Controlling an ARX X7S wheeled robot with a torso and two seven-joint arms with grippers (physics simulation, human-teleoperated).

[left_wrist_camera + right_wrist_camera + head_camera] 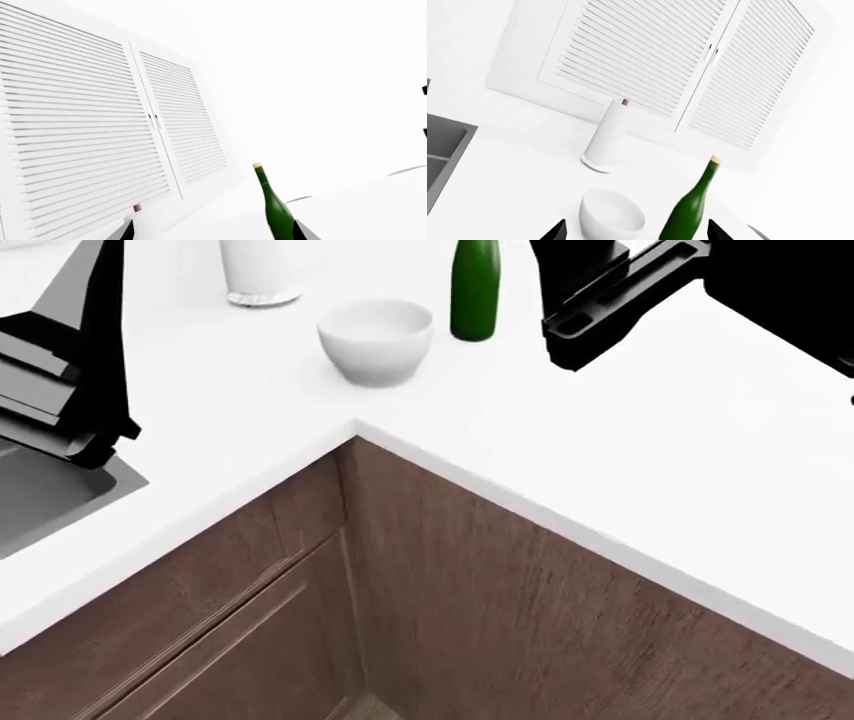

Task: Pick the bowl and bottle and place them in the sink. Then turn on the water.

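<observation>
The white bowl point(378, 338) sits upright on the white counter, and the green bottle point(475, 290) stands upright just right of it. A corner of the grey sink point(40, 495) shows at the left edge. My right gripper point(635, 235) is open and faces the bowl point(610, 215) and bottle point(694, 210) from a distance, touching neither. The right arm point(621, 290) hovers to the right of the bottle. My left gripper point(215, 235) is open and empty, with the bottle point(277, 210) ahead near one fingertip. The left arm point(67, 350) hangs over the sink. No water is in view.
A tall white paper-towel cylinder point(263, 275) stands behind and left of the bowl. White louvred cabinet doors point(694, 65) back the counter. The counter edge point(354, 430) forms a corner above brown cabinet fronts point(400, 600).
</observation>
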